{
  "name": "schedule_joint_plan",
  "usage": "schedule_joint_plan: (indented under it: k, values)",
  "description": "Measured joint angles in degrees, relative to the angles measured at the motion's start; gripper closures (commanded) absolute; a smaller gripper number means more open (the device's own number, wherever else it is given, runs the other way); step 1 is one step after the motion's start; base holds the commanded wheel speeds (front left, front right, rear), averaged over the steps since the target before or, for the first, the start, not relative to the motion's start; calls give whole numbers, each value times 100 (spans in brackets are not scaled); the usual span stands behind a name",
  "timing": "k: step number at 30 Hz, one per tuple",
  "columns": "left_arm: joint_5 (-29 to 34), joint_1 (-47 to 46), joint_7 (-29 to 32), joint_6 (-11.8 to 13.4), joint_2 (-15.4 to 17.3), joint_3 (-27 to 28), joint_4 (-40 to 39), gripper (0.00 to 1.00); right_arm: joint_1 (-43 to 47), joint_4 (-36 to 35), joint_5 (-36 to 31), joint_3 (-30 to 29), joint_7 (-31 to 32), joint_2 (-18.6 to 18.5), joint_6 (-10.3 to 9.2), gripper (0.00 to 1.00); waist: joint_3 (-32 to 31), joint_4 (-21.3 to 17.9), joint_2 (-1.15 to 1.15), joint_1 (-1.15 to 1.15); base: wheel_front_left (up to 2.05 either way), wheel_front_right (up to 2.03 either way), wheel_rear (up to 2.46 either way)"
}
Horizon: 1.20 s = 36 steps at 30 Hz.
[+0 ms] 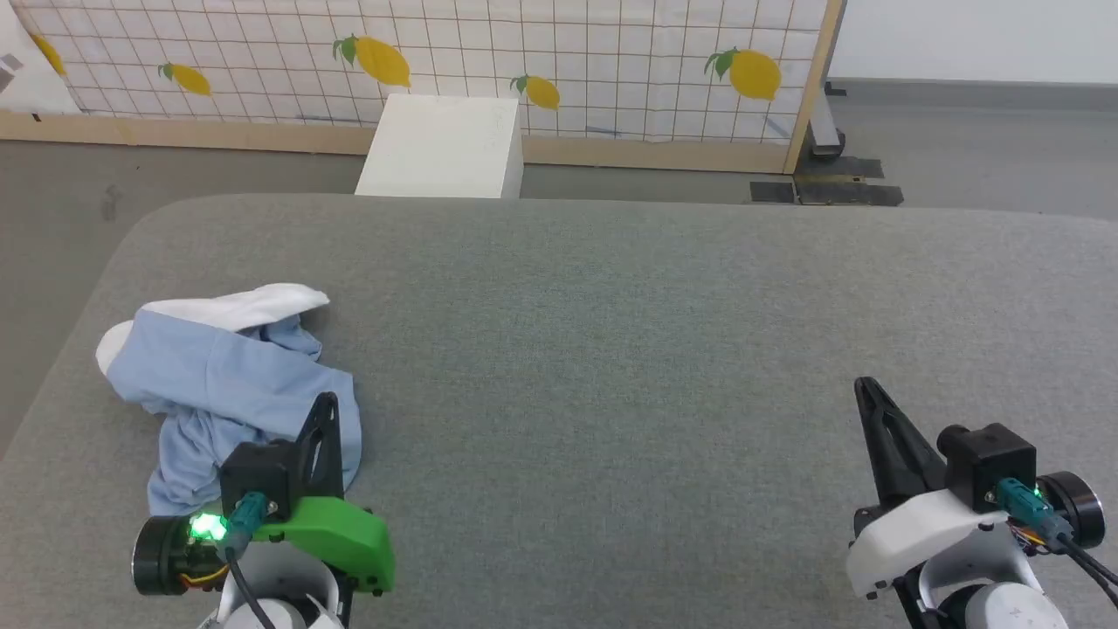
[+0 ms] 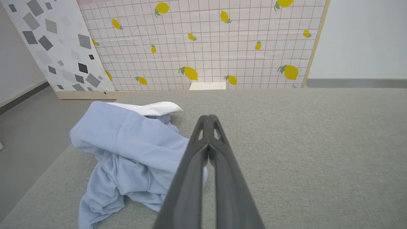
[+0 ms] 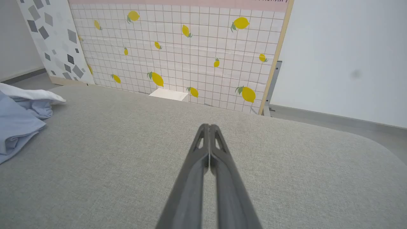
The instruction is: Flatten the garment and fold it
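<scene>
"Two things: where is the garment, and which arm is nearer?"

"I have the garment (image 1: 229, 376) crumpled in a heap at the left edge of the counter (image 1: 611, 306). Its white collar part (image 1: 249, 306) is on the far side, and loose blue folds trail toward the near side. My left end effector (image 1: 327, 404) is the closer one. Its tip sits over the heap's near-right edge, fingers pressed together with nothing between them. It does not touch the cloth."

"And the right?"

"My right end effector (image 1: 866, 389) hangs over bare counter well to the right, fingers likewise together and empty. From there the garment lies far off to the left."

"Long axis?"

"Roughly far-to-near, I judge, from the collar to the trailing folds (it is a heap, so take that loosely). Most of the cloth lies ahead and left of the left fingers. I reckon the left arm should open, take a near edge and draw it toward the middle, where the right arm can help spread it. Flattening has not yet begun."
</scene>
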Motion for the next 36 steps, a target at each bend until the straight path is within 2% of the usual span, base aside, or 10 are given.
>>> schedule_joint_plan:
  k: [12, 13, 36]
  values:
    - [0, 0, 0, 0, 0, 2, 0, 100, 0, 0, 0, 1, 0, 0, 0, 100, 0, 0, 0, 0, 0, 0, 0]
    - [0, 0, 0, 0, 1, 0, 0, 0, 0, 1, 1, 1, 0, 0, 0, 0, 0, 0, 0, 0, 0, 0, 0]
    - [-152, -3, -191, 57, 1, -76, 162, 0, 1, 253, 282, -34, -188, 0, 0, 0, -33, 129, 0, 0, 0, 0, 0]
